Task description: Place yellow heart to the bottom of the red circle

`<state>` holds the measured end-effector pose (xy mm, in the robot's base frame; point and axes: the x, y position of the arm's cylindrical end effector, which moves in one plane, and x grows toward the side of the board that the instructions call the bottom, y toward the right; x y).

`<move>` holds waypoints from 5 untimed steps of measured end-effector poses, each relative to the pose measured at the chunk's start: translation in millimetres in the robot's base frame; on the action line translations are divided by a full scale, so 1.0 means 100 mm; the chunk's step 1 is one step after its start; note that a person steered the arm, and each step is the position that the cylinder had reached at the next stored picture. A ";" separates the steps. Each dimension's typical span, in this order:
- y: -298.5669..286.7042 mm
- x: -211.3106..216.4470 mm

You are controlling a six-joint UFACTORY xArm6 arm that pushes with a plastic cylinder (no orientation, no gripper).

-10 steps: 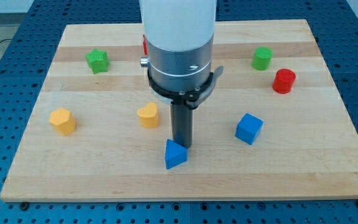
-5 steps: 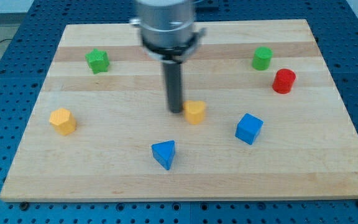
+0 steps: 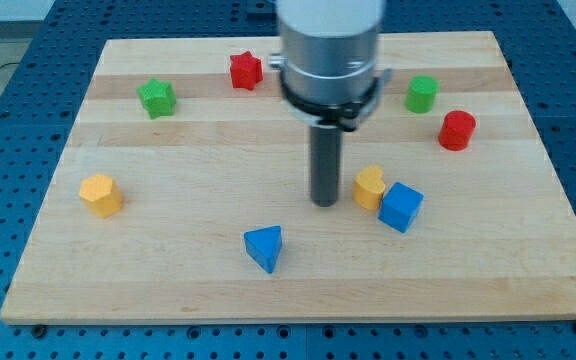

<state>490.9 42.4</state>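
The yellow heart (image 3: 369, 187) lies right of the board's middle, touching the blue cube (image 3: 400, 207) on its lower right. The red circle (image 3: 457, 130) stands at the view's right, above and right of the heart. My tip (image 3: 325, 203) rests on the board just left of the heart, a small gap between them.
A green circle (image 3: 421, 93) sits above and left of the red circle. A red star (image 3: 245, 70) and a green star (image 3: 156, 97) lie near the view's top left. A yellow block (image 3: 100, 194) is at the left. A blue triangle (image 3: 265, 247) lies near the bottom.
My tip has swept to the view's right, pushing the yellow heart from left of the middle to against the blue cube. The blue triangle shifted slightly left earlier.
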 end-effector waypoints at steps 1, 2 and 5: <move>0.63 -0.02; 1.16 -0.15; -0.31 -0.07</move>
<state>483.6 11.3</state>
